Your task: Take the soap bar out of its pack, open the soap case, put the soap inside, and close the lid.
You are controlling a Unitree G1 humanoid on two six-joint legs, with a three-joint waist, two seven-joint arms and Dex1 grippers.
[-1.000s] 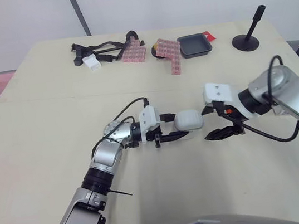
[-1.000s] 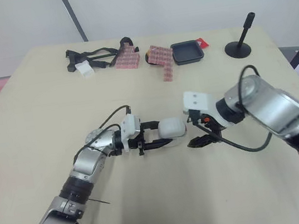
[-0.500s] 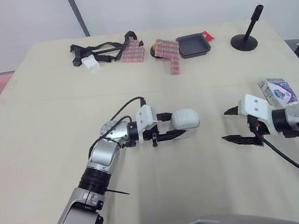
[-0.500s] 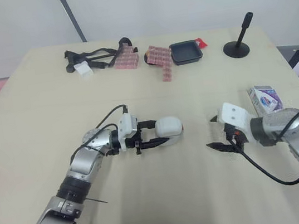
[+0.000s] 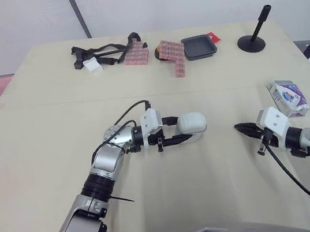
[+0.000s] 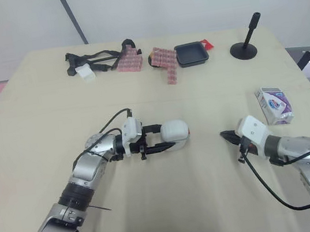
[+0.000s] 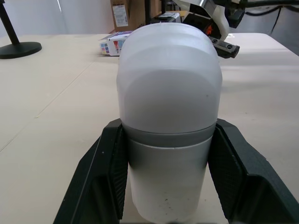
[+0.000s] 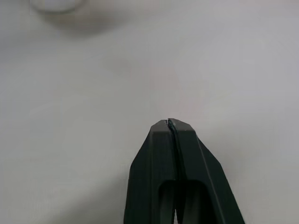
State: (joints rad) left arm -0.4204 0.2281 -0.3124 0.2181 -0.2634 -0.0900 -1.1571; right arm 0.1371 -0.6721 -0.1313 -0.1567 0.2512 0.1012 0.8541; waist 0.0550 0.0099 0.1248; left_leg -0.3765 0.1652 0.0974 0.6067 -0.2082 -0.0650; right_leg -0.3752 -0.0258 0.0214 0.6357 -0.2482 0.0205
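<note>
The pale surface (image 5: 41, 139) bears a soap pack (image 5: 287, 97) at right and, far back, straps (image 5: 98, 51), pink blocks (image 5: 174, 55), tray (image 5: 200, 46) and stand (image 5: 252, 42).

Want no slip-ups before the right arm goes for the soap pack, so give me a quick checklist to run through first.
1. Left gripper clamps the soap case: ok.
2. Case lid open: not ok, it is shut.
3. Right gripper free: ok, shut and holding nothing.
4. Soap pack lying apart on the table, nothing on top of it: ok.
5. Pack already opened: cannot tell.
</note>
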